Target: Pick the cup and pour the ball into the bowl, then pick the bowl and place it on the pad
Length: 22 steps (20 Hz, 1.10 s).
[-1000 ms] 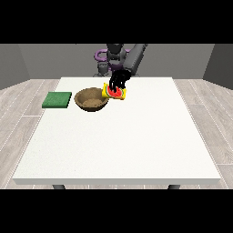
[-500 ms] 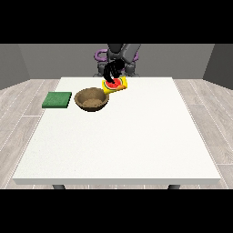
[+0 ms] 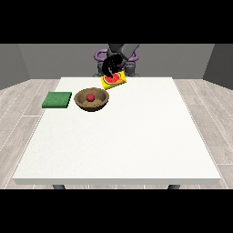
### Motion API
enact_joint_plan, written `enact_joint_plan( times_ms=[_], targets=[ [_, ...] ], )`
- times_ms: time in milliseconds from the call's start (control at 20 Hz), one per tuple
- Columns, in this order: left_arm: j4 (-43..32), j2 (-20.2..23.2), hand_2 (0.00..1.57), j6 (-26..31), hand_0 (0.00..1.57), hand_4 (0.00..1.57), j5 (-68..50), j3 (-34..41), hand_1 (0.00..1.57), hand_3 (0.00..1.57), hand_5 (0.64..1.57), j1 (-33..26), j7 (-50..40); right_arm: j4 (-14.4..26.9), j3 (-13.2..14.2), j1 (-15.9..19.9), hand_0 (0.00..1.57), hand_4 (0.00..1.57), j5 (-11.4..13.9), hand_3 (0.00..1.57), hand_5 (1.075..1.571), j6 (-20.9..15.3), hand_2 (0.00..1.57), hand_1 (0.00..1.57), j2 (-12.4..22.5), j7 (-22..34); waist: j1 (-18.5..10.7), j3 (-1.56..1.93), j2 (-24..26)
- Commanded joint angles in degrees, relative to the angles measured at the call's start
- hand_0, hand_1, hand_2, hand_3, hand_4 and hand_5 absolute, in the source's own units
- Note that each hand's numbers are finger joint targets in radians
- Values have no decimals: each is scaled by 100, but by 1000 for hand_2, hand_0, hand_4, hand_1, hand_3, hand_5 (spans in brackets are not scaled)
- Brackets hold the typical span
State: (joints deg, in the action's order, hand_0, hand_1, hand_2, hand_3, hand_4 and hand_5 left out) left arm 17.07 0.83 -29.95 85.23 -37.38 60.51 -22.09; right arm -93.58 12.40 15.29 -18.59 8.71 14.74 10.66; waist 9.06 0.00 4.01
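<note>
A yellow cup (image 3: pixel 114 81) with a red picture on its outside hangs tilted above the table, just right of and behind the brown bowl (image 3: pixel 80 98). The black hand at the view's top middle is shut on the cup from above. A red ball (image 3: pixel 90 97) lies inside the bowl. The green pad (image 3: pixel 57 99) lies flat on the table to the left of the bowl. The robot's other hand does not show.
The white table (image 3: pixel 136 136) stretches wide towards the camera, and its far edge runs just behind the cup. The robot's torso (image 3: pixel 117 52) stands behind that edge.
The hand has lifted the cup a little up and back while tilting it towards the bowl. The red ball now lies in the bowl, which looked empty before.
</note>
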Motion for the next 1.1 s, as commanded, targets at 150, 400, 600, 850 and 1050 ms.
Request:
enact_joint_plan(
  times_ms=[150,400,600,850,1050],
  targets=[
    [896,460,1474,-925,1111,947,-1863,1625,1111,1482,1548,-359,866,-16,275,-133,0,360,-2,0,1564,-90,0,0,142,-36,-490,-18,23],
    [1554,864,1571,-1630,1149,825,-3423,2666,1149,1571,1570,-1265,2152,-249,607,-106,0,394,-184,0,1565,-5,0,0,369,-187,-597,-47,-549],
    [2183,1041,1571,-1542,1517,1204,-4602,3165,1517,1571,1567,-1795,3604,-641,522,-104,0,392,-149,0,1565,-75,0,0,231,-332,-603,-39,-1112],
    [3007,578,1571,-941,1501,1472,-6295,3854,1501,1571,1461,-2247,4797,-1006,544,-153,0,419,-164,0,1565,-268,0,0,191,-145,-865,-81,-1226],
    [3497,-59,1571,447,1374,861,-7867,4388,1374,1568,1564,-2037,4819,-947,501,-161,0,461,-141,0,1566,-330,0,0,56,-223,-1014,-140,-1374]
  ],
)
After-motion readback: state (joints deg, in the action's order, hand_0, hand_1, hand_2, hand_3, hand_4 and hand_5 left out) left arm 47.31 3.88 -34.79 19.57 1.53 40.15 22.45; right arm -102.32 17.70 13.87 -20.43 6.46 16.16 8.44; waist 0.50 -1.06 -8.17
